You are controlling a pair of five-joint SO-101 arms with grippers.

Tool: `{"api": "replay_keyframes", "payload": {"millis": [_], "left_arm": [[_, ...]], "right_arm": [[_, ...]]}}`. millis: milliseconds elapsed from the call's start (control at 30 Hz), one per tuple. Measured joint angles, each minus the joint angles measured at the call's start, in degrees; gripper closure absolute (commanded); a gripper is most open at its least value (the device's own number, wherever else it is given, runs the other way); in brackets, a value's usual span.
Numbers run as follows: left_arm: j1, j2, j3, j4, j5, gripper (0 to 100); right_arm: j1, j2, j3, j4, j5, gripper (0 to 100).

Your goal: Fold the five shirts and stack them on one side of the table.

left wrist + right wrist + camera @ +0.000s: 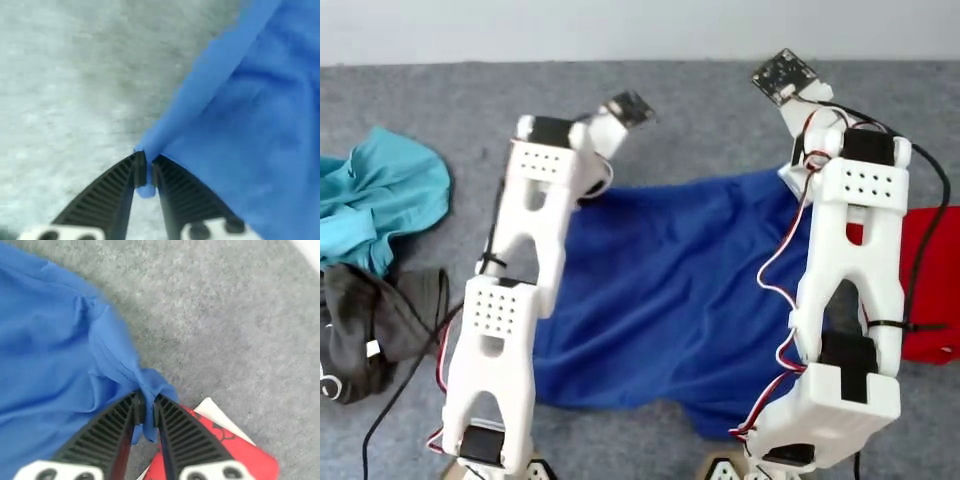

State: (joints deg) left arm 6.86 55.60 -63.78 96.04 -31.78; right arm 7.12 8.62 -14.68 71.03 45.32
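Observation:
A blue shirt (pixel 670 290) lies spread over the middle of the grey table between my two arms. My left gripper (pixel 145 172) is shut on a pinched corner of the blue shirt (pixel 250 115) at its far left edge. My right gripper (pixel 146 412) is shut on a bunched edge of the blue shirt (pixel 55 350) at its far right side. In the high view the left arm (pixel 535 230) stands over the shirt's left edge and the right arm (pixel 855 250) over its right edge.
A red shirt (pixel 932 280) with dark print lies at the right edge, partly under the right arm, and the red shirt (pixel 215 450) lies just beside the right gripper. A teal shirt (pixel 380 195) and a dark shirt (pixel 370 320) are heaped at the left. Grey cloth (pixel 700 120) covers the far table.

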Motion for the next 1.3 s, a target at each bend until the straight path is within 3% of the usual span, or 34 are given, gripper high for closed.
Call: {"api": "replay_keyframes", "payload": {"millis": [233,600,867,1067,1300], "left_arm": [[-7.56,0.0,-11.52,-1.76,0.0,99],[-12.31,2.46,-12.22,-13.63,0.0,99],[-15.74,2.64,-12.22,-15.38,0.0,99],[-17.49,2.64,-12.22,-15.91,-0.53,99],[-17.58,2.64,-15.74,-15.91,-6.07,99]], "right_arm": [[-0.09,0.35,-1.05,-8.7,-0.18,99.0],[-3.87,9.32,-1.05,-31.65,-0.18,99.0],[-8.44,14.07,-1.05,-52.4,0.7,99.0],[-10.37,15.12,-1.05,-60.13,4.22,99.0],[-10.37,15.12,-1.05,-62.86,4.31,99.0]]}}
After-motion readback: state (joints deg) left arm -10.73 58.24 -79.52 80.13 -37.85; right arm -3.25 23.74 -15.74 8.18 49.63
